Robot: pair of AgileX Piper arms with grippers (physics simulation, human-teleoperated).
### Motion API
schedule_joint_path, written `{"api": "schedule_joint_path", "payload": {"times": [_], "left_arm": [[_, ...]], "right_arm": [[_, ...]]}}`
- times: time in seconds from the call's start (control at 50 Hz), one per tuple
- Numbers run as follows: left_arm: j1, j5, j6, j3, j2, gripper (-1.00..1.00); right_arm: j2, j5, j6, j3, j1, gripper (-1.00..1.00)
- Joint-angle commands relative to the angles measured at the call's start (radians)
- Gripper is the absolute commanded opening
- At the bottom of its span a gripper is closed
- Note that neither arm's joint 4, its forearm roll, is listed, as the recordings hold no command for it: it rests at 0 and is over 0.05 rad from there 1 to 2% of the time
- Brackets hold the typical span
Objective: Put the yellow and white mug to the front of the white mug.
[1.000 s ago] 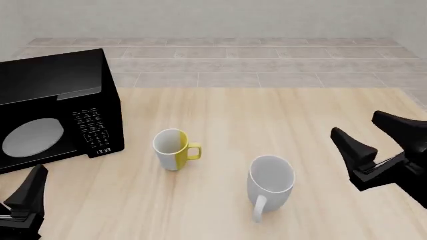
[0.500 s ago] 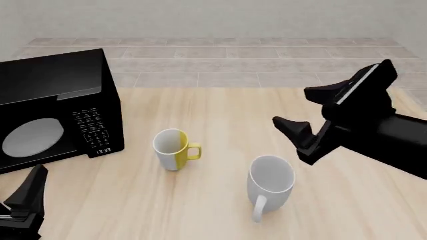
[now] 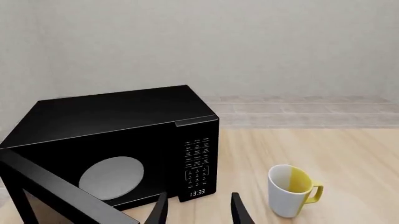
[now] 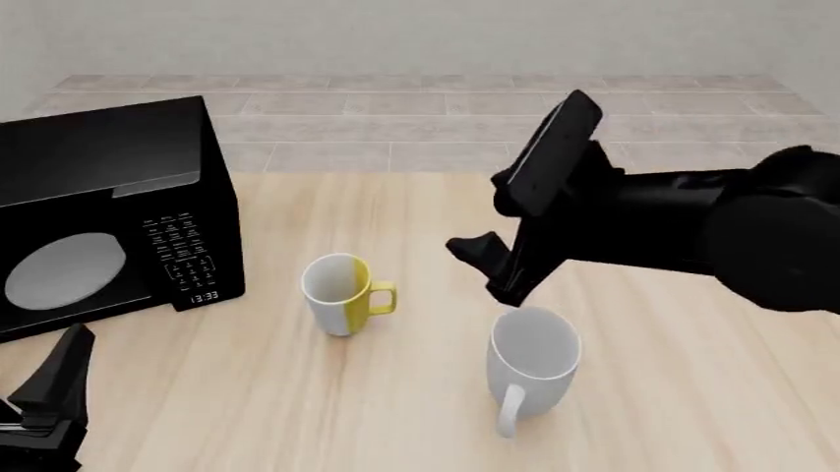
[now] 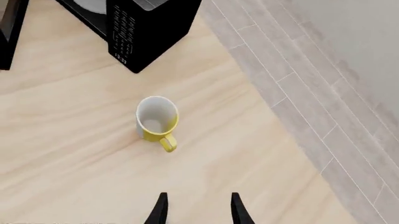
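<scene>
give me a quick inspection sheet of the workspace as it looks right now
surface: light wooden table, no spills or marks seen
job's things: yellow and white mug upright, handle toward the white mug; white mug upright, nearer the camera and to its right, handle toward the camera; the two stand apart
clutter: black microwave at the table's left, door open, clock reads 13:33
grippers: right gripper open, empty, in the air above the table between the mugs, behind the white mug's rim; left gripper open, empty, low at the near left corner, pointing at the microwave
cables: nothing seen
surroundings: tiled floor past the table, plain pale wall behind
</scene>
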Motion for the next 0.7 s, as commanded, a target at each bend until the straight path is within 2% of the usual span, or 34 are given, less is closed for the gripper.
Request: {"api": "schedule_joint_path", "payload": {"times": [0.02, 0.32, 0.46, 0.7], "left_arm": [[0.0, 0.0, 0.0, 0.0, 0.0, 1.0], [0.0, 0.0, 0.0, 0.0, 0.0, 1.0], [0.0, 0.0, 0.0, 0.0, 0.0, 1.0], [0.0, 0.0, 0.0, 0.0, 0.0, 1.0]], "right_arm": [[0.113, 0.049, -0.018, -0.075, 0.035, 1.0], [0.245, 0.085, -0.013, -0.163, 0.08, 1.0], [0.297, 0.089, 0.026, -0.191, 0.131, 1.0], [0.395, 0.085, 0.016, -0.244, 0.135, 1.0]]}}
